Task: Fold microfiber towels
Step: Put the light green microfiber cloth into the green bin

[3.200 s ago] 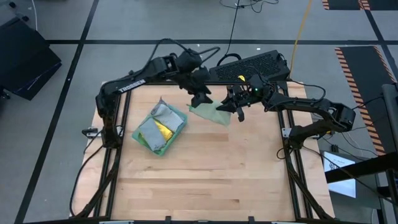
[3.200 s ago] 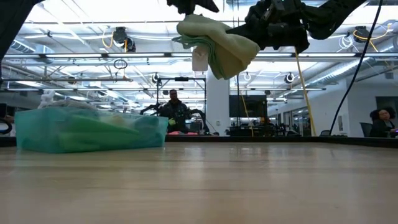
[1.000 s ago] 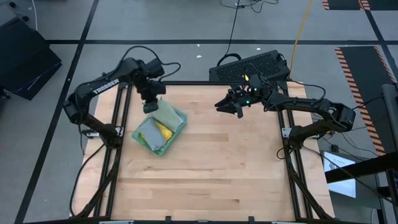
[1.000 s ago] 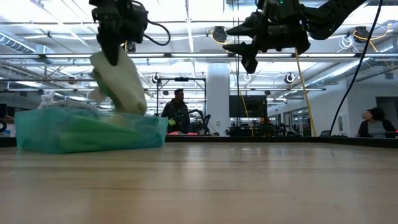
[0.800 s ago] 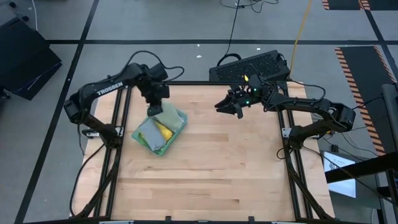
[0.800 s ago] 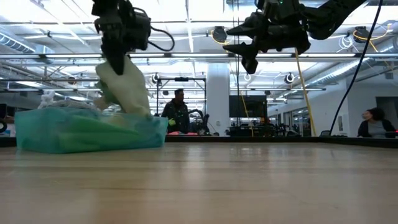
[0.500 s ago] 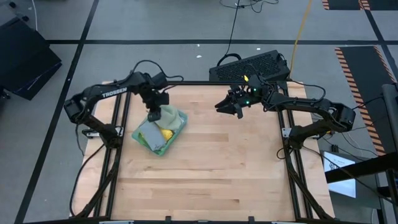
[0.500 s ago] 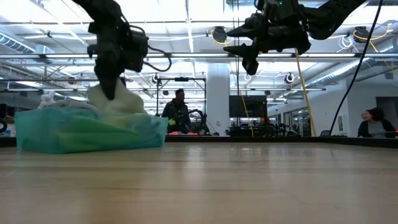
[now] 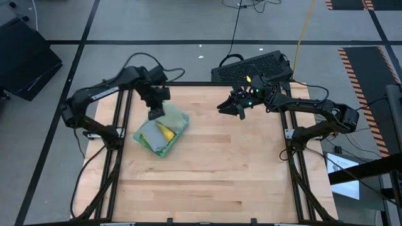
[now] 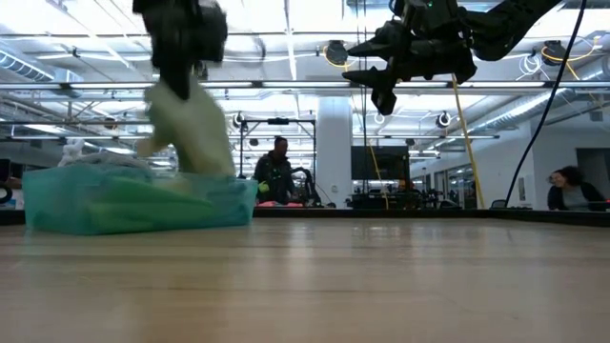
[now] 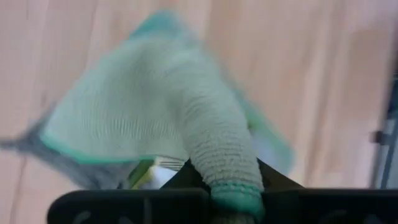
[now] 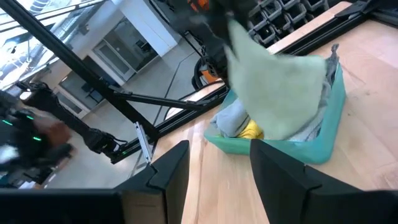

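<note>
High view first: we see the left gripper (image 9: 155, 112) clenched on a pale sage towel (image 9: 168, 117) at the far left part of the surface (image 9: 213, 169), right over the teal bin (image 9: 164, 148). In the left wrist view the towel (image 11: 161, 121) bunches into a thick roll where the fingers (image 11: 186, 177) pinch it, then fans out wide beyond them, with a teal hem along its edge. In the low view the towel (image 10: 191, 124) hangs down from the left gripper (image 10: 174, 84), its lower end reaching the top of the bin (image 10: 133, 202).

Inside the bin we make out a grey towel (image 9: 149, 133) and a yellow towel (image 9: 166, 132); the right wrist view shows the same yellow (image 12: 252, 130) and grey (image 12: 231, 116) folds under the hanging sage towel (image 12: 273, 81).

The right gripper (image 9: 241, 113) is raised above the far middle of the surface, well apart from the bin. Its fingers (image 12: 171, 168) stand apart with nothing between them; in the low view the right gripper (image 10: 381, 95) hangs high.

Beyond the surface we see a person (image 10: 276, 171) in the room and a black case (image 9: 251, 66) at the far edge.
</note>
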{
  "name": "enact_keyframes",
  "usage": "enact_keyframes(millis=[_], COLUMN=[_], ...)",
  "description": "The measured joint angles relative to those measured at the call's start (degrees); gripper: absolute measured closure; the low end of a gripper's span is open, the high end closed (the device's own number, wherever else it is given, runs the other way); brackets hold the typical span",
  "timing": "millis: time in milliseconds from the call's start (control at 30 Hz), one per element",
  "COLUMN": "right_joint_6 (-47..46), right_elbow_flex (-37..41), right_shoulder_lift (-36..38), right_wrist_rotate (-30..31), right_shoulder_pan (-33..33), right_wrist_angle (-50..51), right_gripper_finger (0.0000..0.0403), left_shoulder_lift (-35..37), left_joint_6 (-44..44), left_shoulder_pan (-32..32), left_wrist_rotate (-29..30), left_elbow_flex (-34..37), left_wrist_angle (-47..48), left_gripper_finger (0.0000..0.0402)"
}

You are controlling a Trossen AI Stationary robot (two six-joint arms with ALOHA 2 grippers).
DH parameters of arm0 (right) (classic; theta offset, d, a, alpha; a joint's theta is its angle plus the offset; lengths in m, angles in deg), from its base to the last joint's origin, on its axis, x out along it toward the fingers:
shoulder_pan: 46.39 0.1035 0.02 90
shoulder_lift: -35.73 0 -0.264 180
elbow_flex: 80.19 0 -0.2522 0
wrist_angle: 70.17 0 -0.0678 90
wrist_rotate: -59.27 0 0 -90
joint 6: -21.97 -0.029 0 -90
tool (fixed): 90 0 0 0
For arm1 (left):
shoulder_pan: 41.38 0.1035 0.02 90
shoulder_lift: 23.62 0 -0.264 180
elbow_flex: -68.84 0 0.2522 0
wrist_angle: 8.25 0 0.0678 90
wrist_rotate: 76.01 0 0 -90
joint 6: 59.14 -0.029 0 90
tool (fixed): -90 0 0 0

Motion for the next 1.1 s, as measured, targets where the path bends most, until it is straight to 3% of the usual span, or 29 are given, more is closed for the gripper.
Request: enact_keyframes(millis=[167, 333, 533, 667, 800, 1100], right_joint_6=[2.3, 6.8, 6.4, 3.2, 5.9, 4.1], right_elbow_flex=[0.0, -2.1, -14.6, -24.2, -31.1, -35.8], right_shoulder_lift=[0.0, -1.5, -16.2, -26.7, -34.5, -44.8], right_wrist_rotate=[1.8, 8.8, 5.5, 3.9, 3.8, 2.4], right_shoulder_pan=[0.0, 2.4, 5.9, 6.8, 7.2, 9.5], right_wrist_angle=[0.8, -0.2, -2.5, -6.8, -8.7, -14.0], right_gripper_finger=[0.0243, 0.0243, 0.0236, 0.0199, 0.016, 0.0147], left_shoulder_lift=[2.8, 2.8, 2.7, 2.7, 2.8, 2.8], left_joint_6=[1.2, 0.8, -1.4, -1.3, -1.9, -2.0], left_shoulder_pan=[-3.2, -4.4, -4.1, -4.0, -4.1, -4.1], left_wrist_rotate=[-7.3, -5.1, -2.2, -1.4, -0.7, -0.2], left_elbow_flex=[-8.6, -8.7, -4.3, -3.7, -3.7, -3.7], left_wrist_angle=[0.4, 1.5, 1.8, 3.8, 3.4, 3.6], left_gripper_finger=[0.0383, 0.0384, 0.0383, 0.0384, 0.0381, 0.0384])
